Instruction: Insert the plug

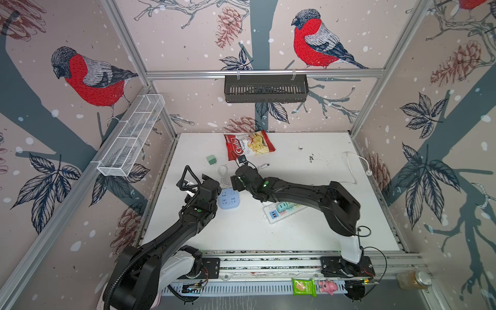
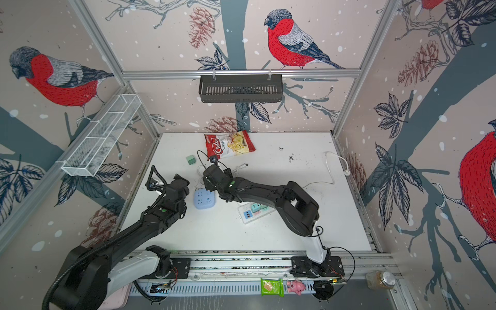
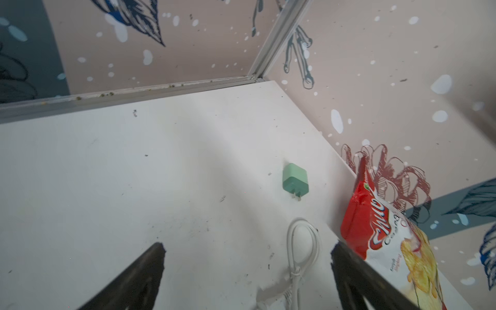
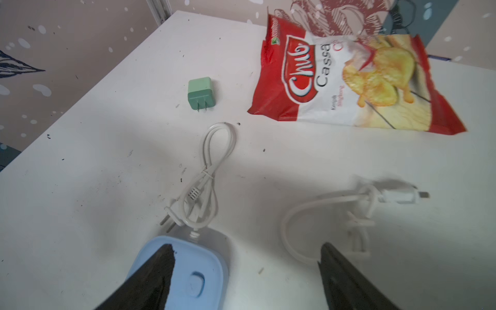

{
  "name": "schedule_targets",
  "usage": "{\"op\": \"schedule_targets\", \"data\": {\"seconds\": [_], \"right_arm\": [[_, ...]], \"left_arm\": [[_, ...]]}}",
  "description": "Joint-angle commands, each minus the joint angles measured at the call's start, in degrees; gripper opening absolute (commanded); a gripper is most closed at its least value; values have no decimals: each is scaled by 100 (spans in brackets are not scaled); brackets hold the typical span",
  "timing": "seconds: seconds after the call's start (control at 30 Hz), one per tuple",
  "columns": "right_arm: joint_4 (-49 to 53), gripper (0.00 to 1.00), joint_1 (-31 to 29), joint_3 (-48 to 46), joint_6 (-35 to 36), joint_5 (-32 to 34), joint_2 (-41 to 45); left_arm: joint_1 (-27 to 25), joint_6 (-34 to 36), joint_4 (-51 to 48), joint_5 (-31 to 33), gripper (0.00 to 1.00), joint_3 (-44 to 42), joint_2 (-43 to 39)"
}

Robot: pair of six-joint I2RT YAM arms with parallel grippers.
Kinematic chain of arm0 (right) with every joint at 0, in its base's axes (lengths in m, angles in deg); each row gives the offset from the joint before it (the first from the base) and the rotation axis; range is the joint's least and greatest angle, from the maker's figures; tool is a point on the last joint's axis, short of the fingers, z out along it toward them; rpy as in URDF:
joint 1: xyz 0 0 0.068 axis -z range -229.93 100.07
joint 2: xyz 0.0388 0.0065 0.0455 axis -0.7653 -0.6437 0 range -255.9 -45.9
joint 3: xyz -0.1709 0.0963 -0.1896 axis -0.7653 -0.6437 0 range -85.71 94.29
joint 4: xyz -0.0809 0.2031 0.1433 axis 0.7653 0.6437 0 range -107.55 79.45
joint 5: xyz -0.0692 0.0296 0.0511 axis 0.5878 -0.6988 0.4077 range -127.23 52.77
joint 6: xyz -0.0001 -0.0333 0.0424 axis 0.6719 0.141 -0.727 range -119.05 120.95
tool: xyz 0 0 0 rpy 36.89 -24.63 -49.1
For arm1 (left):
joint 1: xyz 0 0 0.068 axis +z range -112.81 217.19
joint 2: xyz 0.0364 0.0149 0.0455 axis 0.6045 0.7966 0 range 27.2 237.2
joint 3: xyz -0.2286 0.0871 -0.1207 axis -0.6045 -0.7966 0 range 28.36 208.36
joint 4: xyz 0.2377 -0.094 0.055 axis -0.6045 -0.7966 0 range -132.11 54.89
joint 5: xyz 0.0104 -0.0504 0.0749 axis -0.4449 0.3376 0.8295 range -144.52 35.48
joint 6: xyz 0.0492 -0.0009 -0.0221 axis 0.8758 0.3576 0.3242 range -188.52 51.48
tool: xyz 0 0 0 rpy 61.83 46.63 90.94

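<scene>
A white tabletop [image 1: 295,236] sits inside walls papered with red-breasted birds, pine cones and leaves. Near its middle lies the blue socket block [image 1: 228,199], faces up. The green charger plug [image 4: 201,92] lies loose on the table beyond the block, towards the back wall, its two prongs pointing back at the block; nothing touches it. Further back than the plug, and to its right in both top views, a red Chuba cassava chips bag [image 1: 249,145] lies flat. The block's own white cord [image 4: 206,174], tied in a loop with its two-pin plug free, rests just behind the block. A white USB cable [image 4: 375,198] lies to the right of that cord. A white power strip [image 1: 281,212] carrying teal adapters lies well right of the block, partly under the right arm. The left gripper [image 3: 247,248] is just left of the block, fingers spread wide and empty. The right gripper [image 4: 247,247] hangs over the block's back edge, fingers also spread, pinching nothing.
</scene>
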Motion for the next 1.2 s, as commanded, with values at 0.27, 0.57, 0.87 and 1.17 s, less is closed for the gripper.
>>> {"op": "schedule_targets", "data": {"seconds": [0.27,0.57,0.87,1.17], "right_arm": [[1837,87,75,2989,179,-922,-2356],[1858,75,67,2690,116,-1005,-2483],[1700,62,-56,1109,152,-579,-1746],[1082,62,-107,-767,125,-512,-551]], "left_arm": [[401,-2610,-2101,316,97,335,400],[455,-3120,-1773,321,97,-397,-435],[462,-3022,-1670,328,96,-454,-559],[458,-2850,-1518,398,96,-484,-612]]}}
